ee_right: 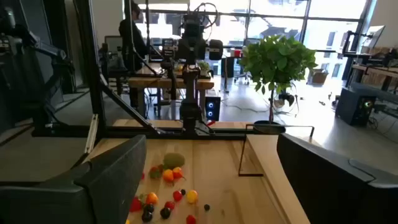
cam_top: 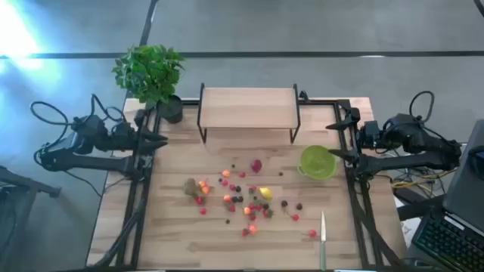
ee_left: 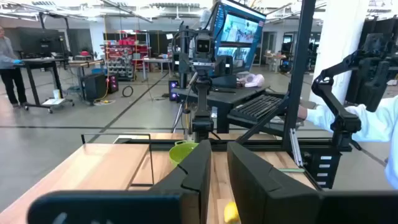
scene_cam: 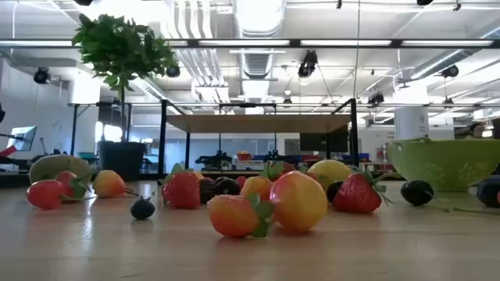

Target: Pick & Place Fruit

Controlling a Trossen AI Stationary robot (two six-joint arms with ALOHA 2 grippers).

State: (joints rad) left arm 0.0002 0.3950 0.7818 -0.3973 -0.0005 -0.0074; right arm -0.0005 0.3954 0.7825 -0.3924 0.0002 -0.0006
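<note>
Fruit (cam_top: pixel 246 198) lies scattered over the middle of the desk (cam_top: pixel 174 238), between the two arms and well apart from both. Left tool (cam_top: pixel 161 140) waits at the desk's left edge with its fingers drawn narrow and nothing in them; right tool (cam_top: pixel 333 140) waits at the right edge with fingers spread wide, also holding nothing. Both point inward toward the centre. The kiwi (cam_top: pixel 190 186) sits on the left fringe of the scatter, so the left arm looks nearer to it; the bowl (cam_top: pixel 318 162) sits just inside the right arm's reach, near the right tool. A knife (cam_top: pixel 323 230) lies lengthwise near the front right. The desk is pale wood with a small shelf (cam_top: pixel 248 107) and a plant (cam_top: pixel 151 73) at the back. Beyond lies an open workshop with monitors and benches.
</note>
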